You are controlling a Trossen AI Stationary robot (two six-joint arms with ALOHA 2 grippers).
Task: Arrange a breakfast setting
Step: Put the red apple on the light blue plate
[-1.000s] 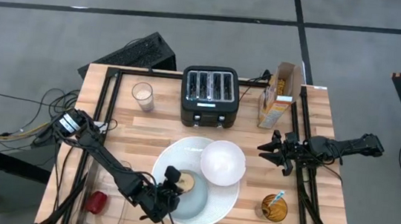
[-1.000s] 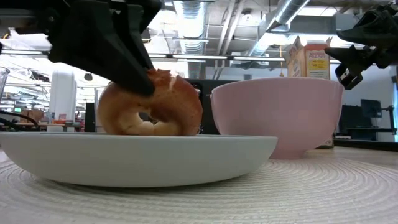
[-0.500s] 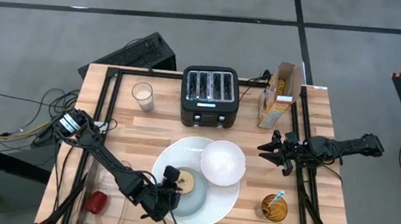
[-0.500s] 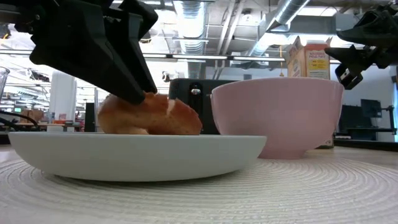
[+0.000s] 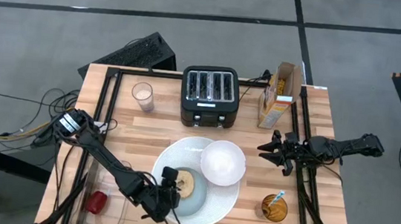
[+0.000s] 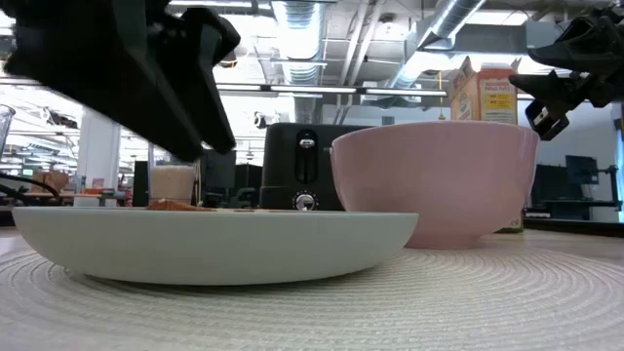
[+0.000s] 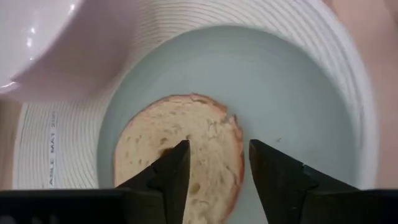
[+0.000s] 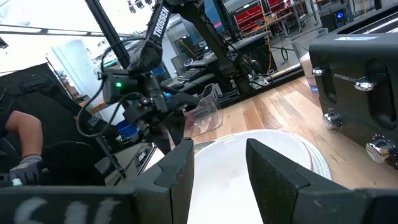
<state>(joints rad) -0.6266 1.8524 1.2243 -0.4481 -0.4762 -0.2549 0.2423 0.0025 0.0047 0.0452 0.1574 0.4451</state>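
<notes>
Bagel [image 7: 186, 152]: flat on my blue-grey plate [image 7: 298, 106], under my left fingers [image 7: 171, 171].
Left fingers: spread, holding nothing.
Right fingers [image 8: 177, 168]: spread, beside the bowl [image 5: 223, 162].

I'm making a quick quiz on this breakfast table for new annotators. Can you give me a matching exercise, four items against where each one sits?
Items:
1. bagel
2. white bowl
3. toaster
4. blue-handled spoon

Places:
A. standing in the amber cup
B. at the table's far edge, beside the cereal box
C. lying flat on the pale blue-grey plate
D. on the large white placemat's edge

Pairs: 1-C, 2-D, 3-B, 4-A
</notes>
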